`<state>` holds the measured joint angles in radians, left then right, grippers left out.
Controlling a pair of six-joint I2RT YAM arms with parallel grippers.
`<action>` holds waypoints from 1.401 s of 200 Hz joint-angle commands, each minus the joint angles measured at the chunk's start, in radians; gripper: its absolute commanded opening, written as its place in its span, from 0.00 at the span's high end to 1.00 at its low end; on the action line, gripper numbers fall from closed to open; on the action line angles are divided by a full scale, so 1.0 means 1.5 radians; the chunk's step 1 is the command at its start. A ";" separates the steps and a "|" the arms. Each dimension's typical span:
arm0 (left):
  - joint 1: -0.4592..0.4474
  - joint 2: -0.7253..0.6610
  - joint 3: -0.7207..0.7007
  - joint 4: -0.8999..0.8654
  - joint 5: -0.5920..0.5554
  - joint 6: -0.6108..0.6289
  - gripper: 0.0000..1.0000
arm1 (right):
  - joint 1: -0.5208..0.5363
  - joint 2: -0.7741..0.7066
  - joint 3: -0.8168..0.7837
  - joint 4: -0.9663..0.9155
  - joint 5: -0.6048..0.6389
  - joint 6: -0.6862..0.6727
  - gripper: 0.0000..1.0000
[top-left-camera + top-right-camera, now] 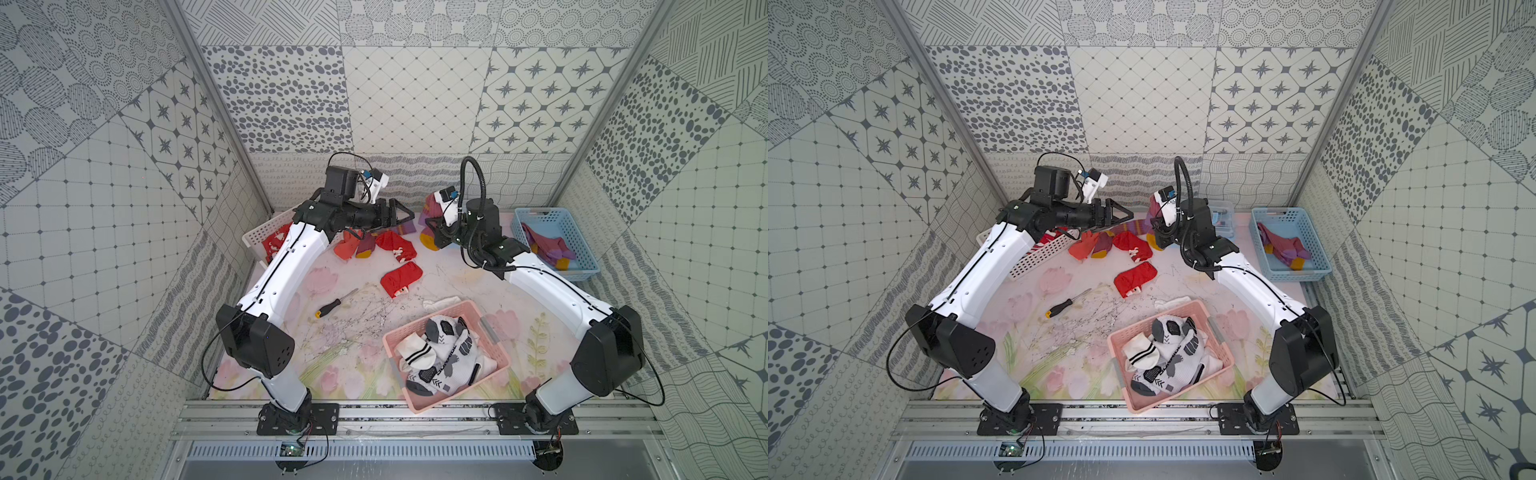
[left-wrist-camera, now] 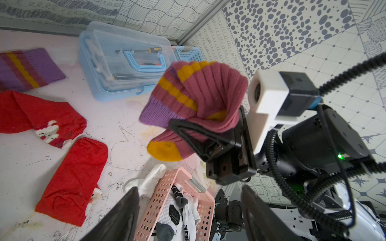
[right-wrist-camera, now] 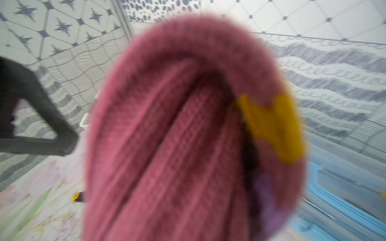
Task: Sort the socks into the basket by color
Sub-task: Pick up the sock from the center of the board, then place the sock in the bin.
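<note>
My right jaws (image 2: 177, 125) pinch the pink sock (image 2: 196, 100) with yellow stripes; my left jaws (image 1: 405, 216) are spread, empty. The sock hangs loosely, so it may slip before the blue basket (image 1: 582, 266) at the right.

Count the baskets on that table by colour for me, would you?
Pink basket: 1
Blue basket: 1
White basket: 1
Total: 3
</note>
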<state>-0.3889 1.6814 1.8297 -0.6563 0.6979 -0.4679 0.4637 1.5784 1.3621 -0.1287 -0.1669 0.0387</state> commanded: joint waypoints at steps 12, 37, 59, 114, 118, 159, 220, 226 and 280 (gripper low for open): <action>0.018 -0.026 -0.048 -0.012 -0.123 0.007 0.24 | -0.055 0.000 -0.013 0.005 0.092 -0.043 1.00; 0.022 -0.032 -0.075 -0.001 -0.135 0.002 0.24 | -0.081 0.022 -0.022 0.022 0.201 -0.102 1.00; 0.025 -0.032 -0.089 0.002 -0.144 0.003 0.24 | -0.108 0.046 -0.033 0.059 0.299 -0.159 1.00; 0.028 -0.013 -0.090 -0.004 -0.158 0.006 0.24 | -0.206 0.110 -0.052 0.194 0.447 -0.258 1.00; 0.029 -0.011 -0.090 -0.005 -0.158 0.006 0.24 | -0.213 0.115 -0.053 0.203 0.454 -0.263 1.00; 0.029 0.014 -0.081 -0.007 -0.159 0.002 0.24 | -0.268 0.174 -0.038 0.261 0.500 -0.319 1.00; 0.029 0.055 -0.053 -0.017 -0.165 -0.005 0.24 | -0.342 0.247 -0.009 0.290 0.524 -0.325 1.00; 0.029 0.059 -0.049 -0.019 -0.166 -0.006 0.24 | -0.348 0.252 -0.006 0.292 0.524 -0.323 1.00; 0.023 0.096 -0.007 -0.034 -0.175 -0.011 0.24 | -0.396 0.295 0.026 0.267 0.510 -0.299 1.00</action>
<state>-0.3523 1.7958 1.7763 -0.6853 0.4583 -0.4801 -0.1070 1.9930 1.3609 0.2295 0.5961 -0.4347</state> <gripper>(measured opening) 0.761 0.089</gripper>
